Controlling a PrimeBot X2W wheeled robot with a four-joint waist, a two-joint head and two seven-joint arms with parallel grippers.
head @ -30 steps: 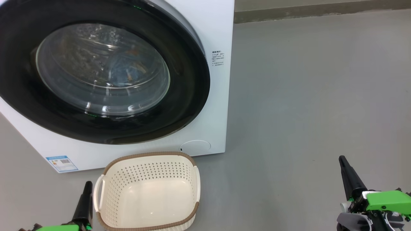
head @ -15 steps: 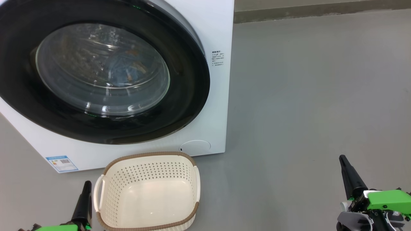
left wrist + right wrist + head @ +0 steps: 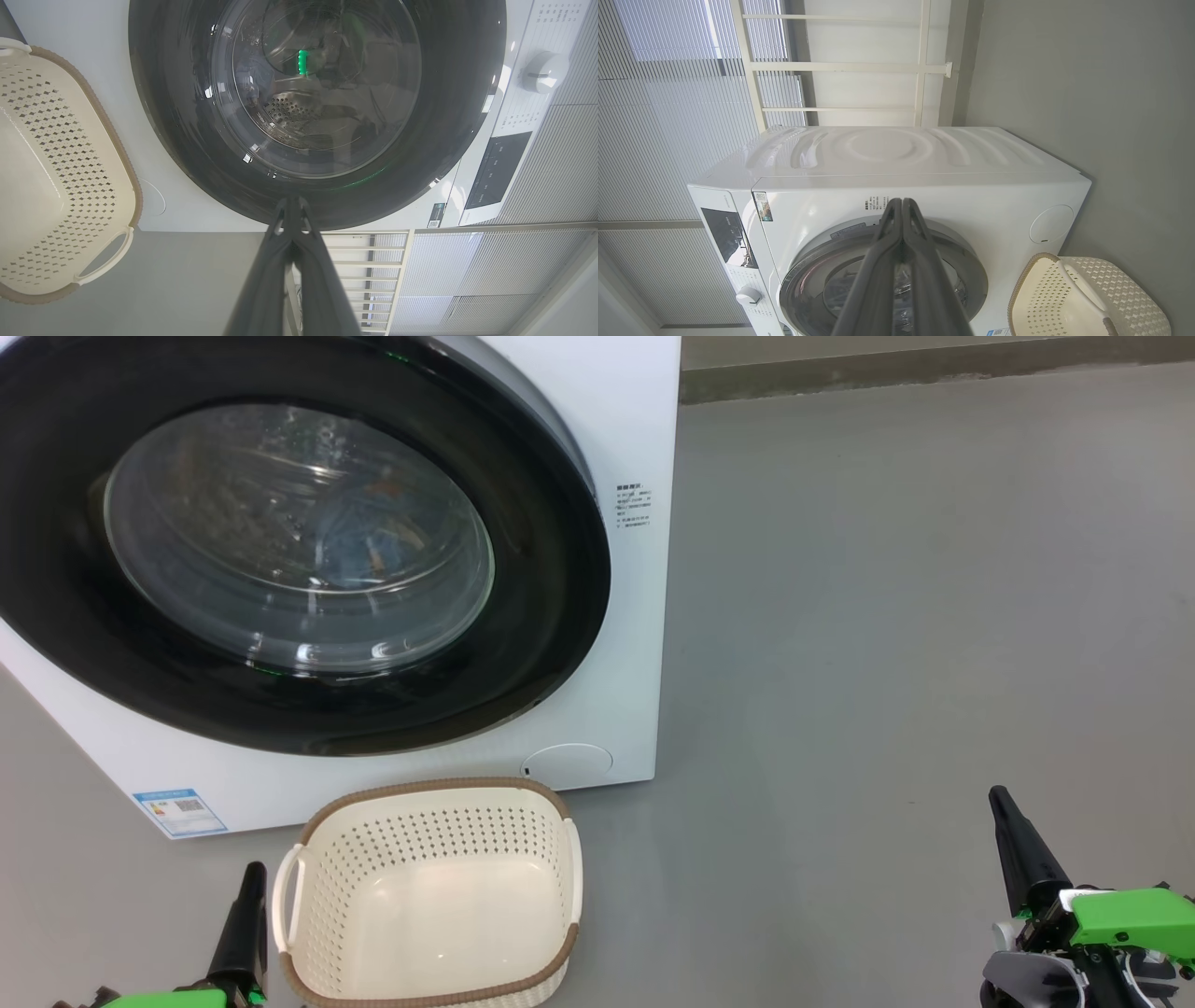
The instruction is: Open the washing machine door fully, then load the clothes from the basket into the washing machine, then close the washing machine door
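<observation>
The basket [image 3: 411,845] is sitting on the grey floor [image 3: 887,616], just in front of the washing machine [image 3: 635,420]. It is empty. The washing machine door [image 3: 560,569] is sitting shut. Through its round glass the clothes [image 3: 373,541] are lying inside the drum, looking blue with bits of orange.

A blue sticker [image 3: 179,812] is sitting on the low corner of the machine. Some small black writing [image 3: 633,506] is showing beside the door. Both are too small to read.

The left gripper [image 3: 254,873] is hanging just beside the basket's white handle [image 3: 288,896], its jaws pressed together on nothing. The right gripper [image 3: 997,795] is hanging over bare floor, well apart from the machine, and its jaws are pressed together too.

The basket, the door and the clothes are staying where they were a moment ago. The right gripper is sitting a tiny bit more to the right.
</observation>
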